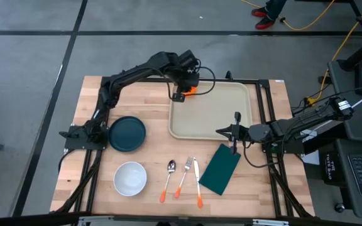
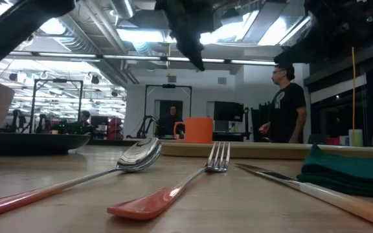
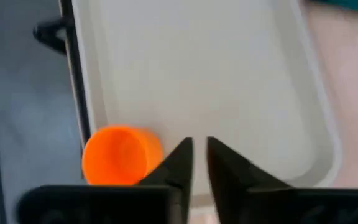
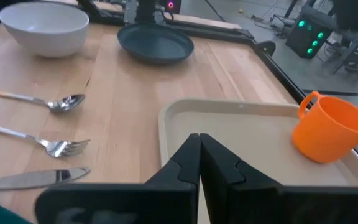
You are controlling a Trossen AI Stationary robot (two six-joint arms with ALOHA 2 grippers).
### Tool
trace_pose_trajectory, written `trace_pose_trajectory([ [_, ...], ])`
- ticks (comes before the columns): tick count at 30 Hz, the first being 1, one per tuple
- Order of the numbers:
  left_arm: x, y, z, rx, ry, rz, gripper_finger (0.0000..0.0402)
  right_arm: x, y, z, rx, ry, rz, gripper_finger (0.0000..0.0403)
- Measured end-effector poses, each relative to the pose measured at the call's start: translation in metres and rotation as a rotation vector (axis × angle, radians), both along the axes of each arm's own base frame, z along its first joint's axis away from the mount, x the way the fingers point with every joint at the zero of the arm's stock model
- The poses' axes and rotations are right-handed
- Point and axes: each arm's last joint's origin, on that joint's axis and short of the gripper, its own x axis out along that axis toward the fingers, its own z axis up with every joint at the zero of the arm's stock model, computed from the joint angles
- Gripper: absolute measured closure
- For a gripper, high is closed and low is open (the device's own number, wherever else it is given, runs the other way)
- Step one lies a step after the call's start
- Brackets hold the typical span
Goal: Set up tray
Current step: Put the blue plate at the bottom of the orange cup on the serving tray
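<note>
Nearest the front edge, a white bowl point(image 1: 130, 178) is parked on the left, and a spoon point(image 1: 168, 180), fork point(image 1: 183, 176) and knife point(image 1: 197, 182) with orange handles are lined up just right of it. A green napkin point(image 1: 220, 169) is laid at a slant beside the knife. A bit further back, a teal plate point(image 1: 127, 134) is sat on the left side of the table point(image 1: 93, 163). The right gripper point(image 1: 237, 117) is held over the tray's near right corner, fingers pressed together with nothing in them. The tray point(image 1: 212, 119) is placed at the far middle-right of the table, flat on the wood. An orange cup point(image 4: 329, 129) is stood upright in the tray's far left corner. The left gripper point(image 3: 197, 155) is hung well above that cup, jaws nearly together, a thin gap left between them, nothing gripped.
</note>
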Motion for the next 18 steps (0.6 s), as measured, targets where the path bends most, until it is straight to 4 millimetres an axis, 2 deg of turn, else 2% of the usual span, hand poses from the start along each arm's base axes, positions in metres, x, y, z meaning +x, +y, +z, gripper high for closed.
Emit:
trace_pose_trajectory([
  [4,0.001,-0.013,-0.009,0.012,0.060,0.077,0.0398,0.000,0.000,-0.001,0.019,0.007,-0.007,0.0391],
  [8,0.001,-0.029,-0.025,0.007,0.142,0.099,0.0399,0.000,0.000,-0.001,0.018,0.010,-0.006,0.0391],
  [13,-0.005,-0.054,-0.040,-0.014,0.159,0.108,0.0401,0.000,0.000,-0.001,0.018,0.010,-0.006,0.0391],
  [18,-0.034,-0.081,-0.048,0.013,0.119,0.172,0.0401,-0.001,0.000,-0.002,0.017,0.013,-0.005,0.0391],
])
